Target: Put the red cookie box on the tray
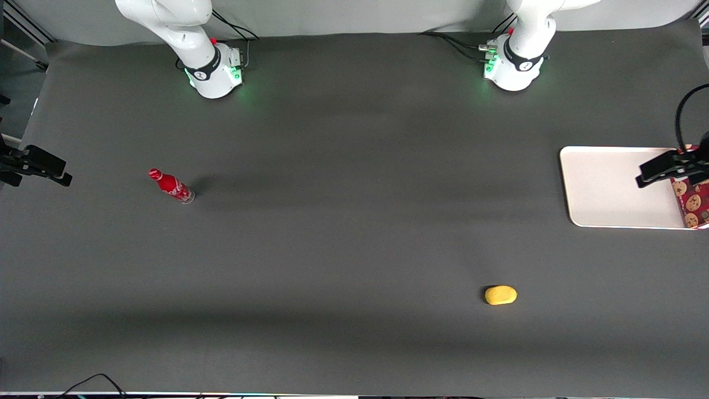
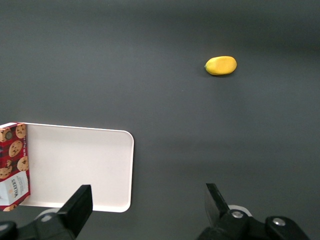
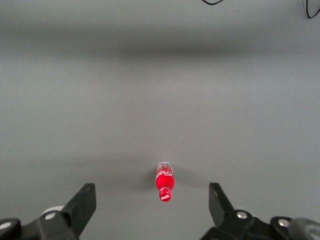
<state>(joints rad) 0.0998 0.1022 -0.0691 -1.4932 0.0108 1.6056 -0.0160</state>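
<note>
One task item: box (image 2: 13, 166), a slim red carton lying flat on the tray (image 2: 80, 165) along one short edge.
Handling: likely light, stiff card; best taken across its narrow width.
Gripper (image 2: 147, 206): above the tray's rim, fingers spread wide, holding nothing.
Surface: dark grey mat (image 1: 343, 233).
Room: bottle (image 1: 171, 186) and yellow lump (image 1: 501, 295) well apart.

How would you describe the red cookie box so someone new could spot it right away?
Find the flat off-white tray at the working arm's end of the dark table. The long slim dark red carton lies along its outer edge, below the open gripper hovering above. Cookie pictures and a white patch set it apart from the red bottle and yellow oval lump.
</note>
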